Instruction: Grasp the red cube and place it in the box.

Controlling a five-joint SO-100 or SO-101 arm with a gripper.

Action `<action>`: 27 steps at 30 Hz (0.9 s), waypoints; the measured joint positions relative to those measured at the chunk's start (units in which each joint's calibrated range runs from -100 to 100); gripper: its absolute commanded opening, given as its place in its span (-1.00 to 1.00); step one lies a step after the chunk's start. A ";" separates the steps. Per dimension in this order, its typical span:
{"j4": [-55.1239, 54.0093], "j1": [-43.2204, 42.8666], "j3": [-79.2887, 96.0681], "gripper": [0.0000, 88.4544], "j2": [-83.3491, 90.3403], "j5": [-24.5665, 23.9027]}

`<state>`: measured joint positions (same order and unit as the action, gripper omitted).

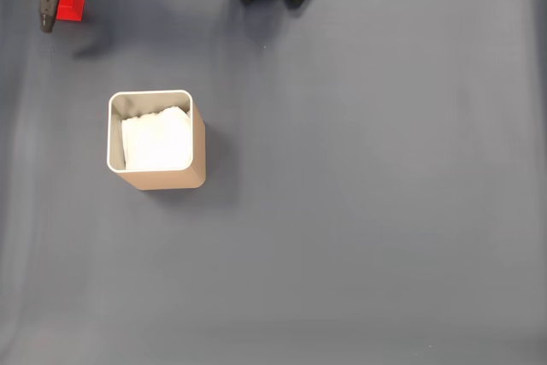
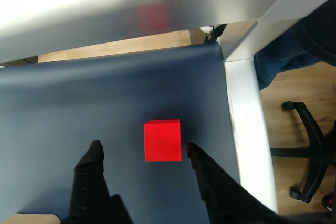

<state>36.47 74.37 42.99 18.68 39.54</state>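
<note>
Currently on my feed, largest item first: a dark blue-grey table mat (image 1: 385, 211). Next, the tan square box with rounded corners (image 1: 171, 179), pale rim, white padding inside, standing left of centre in the fixed view. Then the black two-finger gripper (image 2: 142, 150), fingers spread wide, at the mat's top-left corner. Last, the small matte bright-red cube (image 2: 163, 140), resting between the fingertips beside the right one, well apart from the box.

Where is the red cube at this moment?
In the fixed view the red cube sits at the top left corner of the mat, up-left of the box, between the gripper's open fingers.
</note>
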 measured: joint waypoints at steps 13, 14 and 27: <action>-2.84 0.38 -0.36 -0.12 -2.05 0.05; -3.33 0.38 -0.27 -0.12 -2.05 0.24; -6.66 0.53 2.00 -0.12 -3.39 0.59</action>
<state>29.81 74.90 44.99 15.29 40.12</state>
